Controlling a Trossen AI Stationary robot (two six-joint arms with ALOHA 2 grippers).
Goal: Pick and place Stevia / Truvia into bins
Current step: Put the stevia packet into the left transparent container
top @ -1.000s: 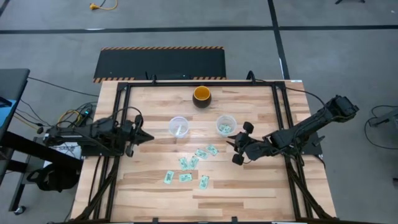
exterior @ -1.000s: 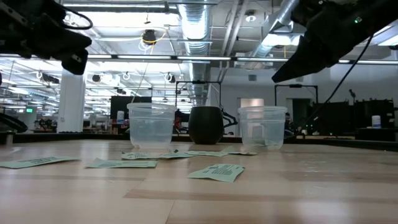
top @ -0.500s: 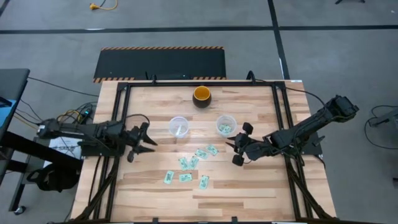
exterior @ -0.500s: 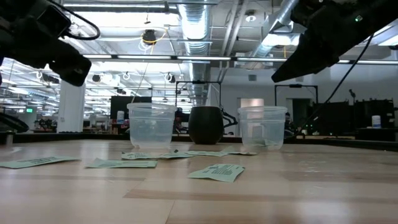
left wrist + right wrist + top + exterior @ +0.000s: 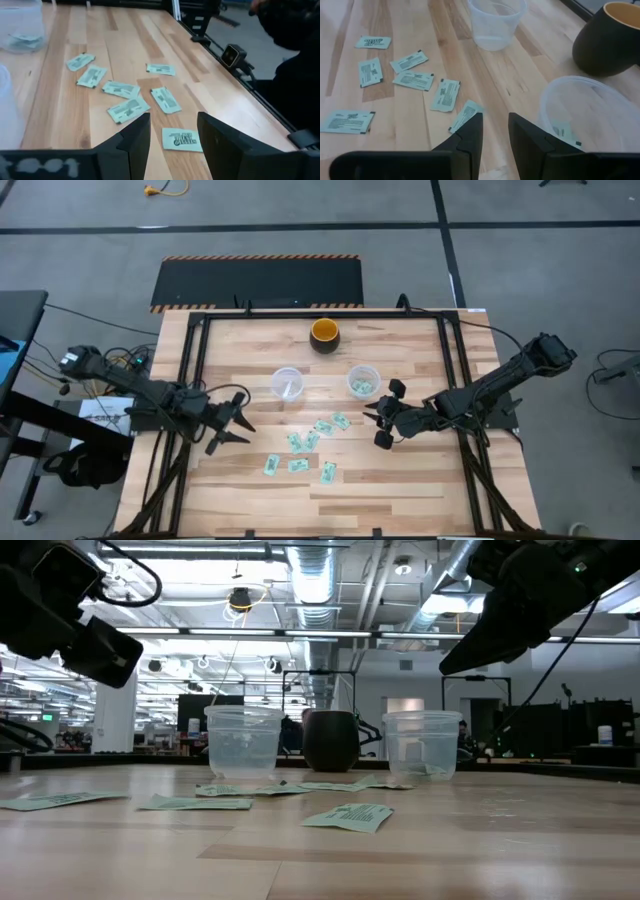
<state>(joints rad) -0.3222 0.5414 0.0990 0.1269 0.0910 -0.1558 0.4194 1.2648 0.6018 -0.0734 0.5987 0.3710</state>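
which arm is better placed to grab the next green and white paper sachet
Probably the left: the left gripper is open, pointed at the loose green and white paper sachets on the table. The right gripper, also open, hangs between the sachets and the right clear plastic cup.

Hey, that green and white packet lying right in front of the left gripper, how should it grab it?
The light green and white paper sachet lies flat on the wooden table, just beyond the open left gripper. It has no raised part to take, so probably come straight down and pinch across its short width, the fingers straddling both long edges.
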